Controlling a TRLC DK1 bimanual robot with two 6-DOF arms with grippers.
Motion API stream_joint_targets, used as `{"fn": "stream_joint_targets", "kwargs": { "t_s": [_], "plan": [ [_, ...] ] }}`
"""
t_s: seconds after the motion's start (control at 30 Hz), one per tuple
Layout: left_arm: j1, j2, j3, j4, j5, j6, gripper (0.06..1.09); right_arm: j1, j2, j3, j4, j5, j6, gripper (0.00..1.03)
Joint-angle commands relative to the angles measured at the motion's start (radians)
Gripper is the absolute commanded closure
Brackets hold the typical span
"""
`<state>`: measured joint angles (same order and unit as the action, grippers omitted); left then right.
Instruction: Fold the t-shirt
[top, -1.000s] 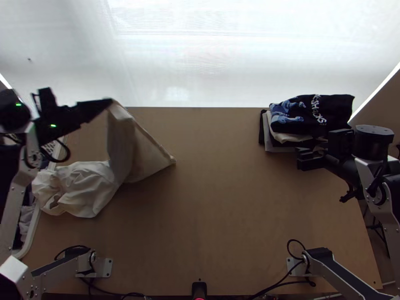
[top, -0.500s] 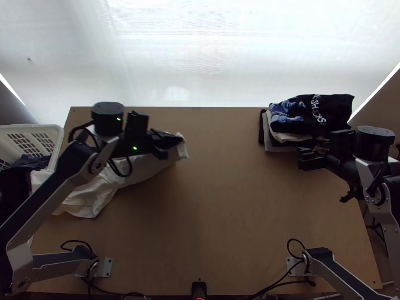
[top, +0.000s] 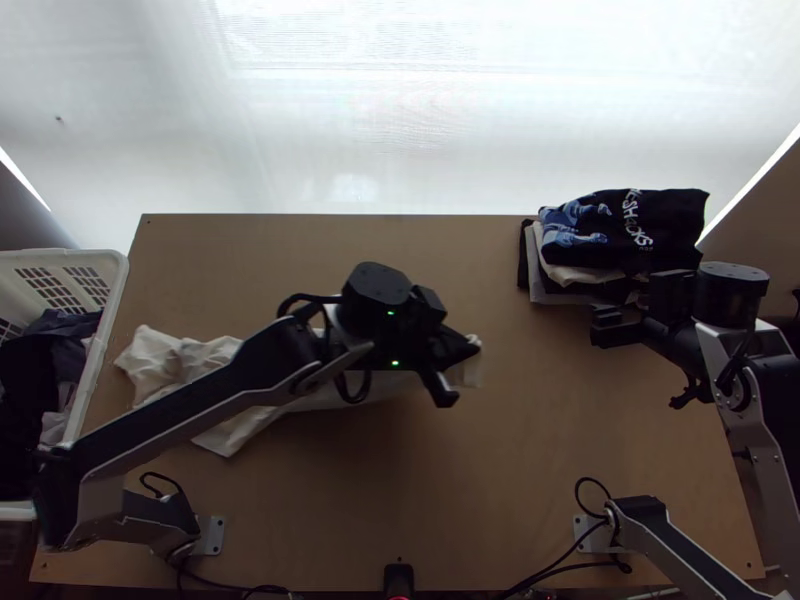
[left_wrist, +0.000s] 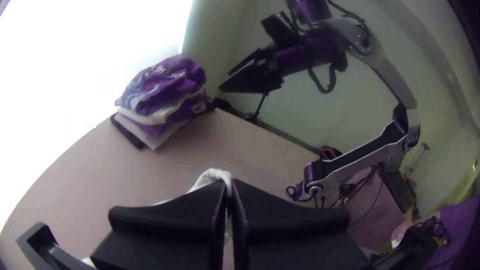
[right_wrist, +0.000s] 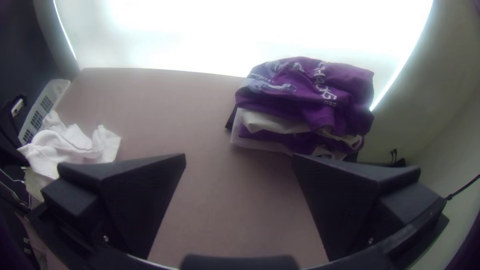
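Note:
In the top view my left gripper (top: 468, 350) is over the middle of the table, shut on one end of the white t-shirt (top: 235, 425). From there the shirt trails left under the arm to a bunched part near the basket. The left wrist view shows the fingers of my left gripper (left_wrist: 229, 187) pressed together, with a rolled edge of the t-shirt (left_wrist: 212, 175) between them. My right gripper (top: 612, 325) stands at the right, just nearer than the folded stack. In the right wrist view my right gripper (right_wrist: 239, 162) is open with nothing between its fingers.
A stack of folded clothes (top: 625, 230), a black printed shirt on top, lies at the table's far right. At the left edge stands a white basket (top: 112, 300) with dark clothes in it. Bare tabletop (top: 520, 430) lies between the arms.
My left gripper has moved right and nearer from the far left, drawing the shirt's held end along; the bunched part has shifted and the basket has come into sight. My right arm has barely moved.

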<state>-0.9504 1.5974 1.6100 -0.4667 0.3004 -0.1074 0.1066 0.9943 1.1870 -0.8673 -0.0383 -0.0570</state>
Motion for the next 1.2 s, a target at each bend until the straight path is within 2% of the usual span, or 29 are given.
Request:
{"fn": "stream_joint_targets", "kwargs": {
  "t_s": [0.0,0.17,0.2,0.23,0.27,0.33,0.37,0.63,0.73,0.8,0.97,1.07,1.17],
  "plan": [
    [-0.085,0.222,0.289,-0.012,-0.052,-0.017,1.05,-0.025,-0.023,-0.049,0.013,0.003,-0.001,0.04],
    [-0.091,0.427,0.442,-0.010,-0.080,-0.034,1.05,-0.067,-0.037,-0.049,0.027,0.002,-0.009,0.04],
    [-0.091,0.457,0.462,-0.020,-0.087,-0.032,1.02,-0.071,-0.040,-0.046,0.027,0.002,-0.009,0.04],
    [-0.090,0.469,0.472,-0.035,-0.089,-0.029,0.93,-0.071,-0.045,-0.041,0.027,0.002,-0.009,0.04],
    [-0.085,0.473,0.472,-0.041,-0.090,-0.021,0.76,-0.071,-0.051,-0.038,0.027,0.002,-0.009,0.04],
    [-0.067,0.463,0.473,-0.081,-0.092,-0.005,0.26,-0.073,-0.066,-0.032,0.024,0.002,-0.012,0.04],
    [-0.056,0.449,0.473,-0.099,-0.092,-0.002,0.11,-0.073,-0.072,-0.030,0.024,0.003,-0.014,0.04],
    [0.090,0.240,0.462,-0.216,-0.092,0.061,0.10,-0.064,-0.080,-0.029,0.017,-0.002,-0.012,0.04],
    [0.203,0.168,0.389,-0.271,-0.092,0.089,0.10,0.005,-0.077,-0.050,-0.042,-0.003,0.051,0.04],
    [0.282,0.110,0.297,-0.291,-0.092,0.118,0.10,0.015,-0.072,-0.096,-0.110,-0.057,0.097,0.04],
    [0.463,-0.034,0.082,-0.308,-0.090,0.183,0.10,0.025,-0.103,-0.305,-0.248,-0.305,0.207,0.05],
    [0.533,-0.080,0.021,-0.336,-0.092,0.207,0.10,0.081,-0.105,-0.375,-0.285,-0.316,0.213,0.07],
    [0.573,-0.117,-0.012,-0.339,-0.092,0.207,0.10,0.079,-0.062,-0.382,-0.279,-0.327,0.189,0.07]
  ]
}}
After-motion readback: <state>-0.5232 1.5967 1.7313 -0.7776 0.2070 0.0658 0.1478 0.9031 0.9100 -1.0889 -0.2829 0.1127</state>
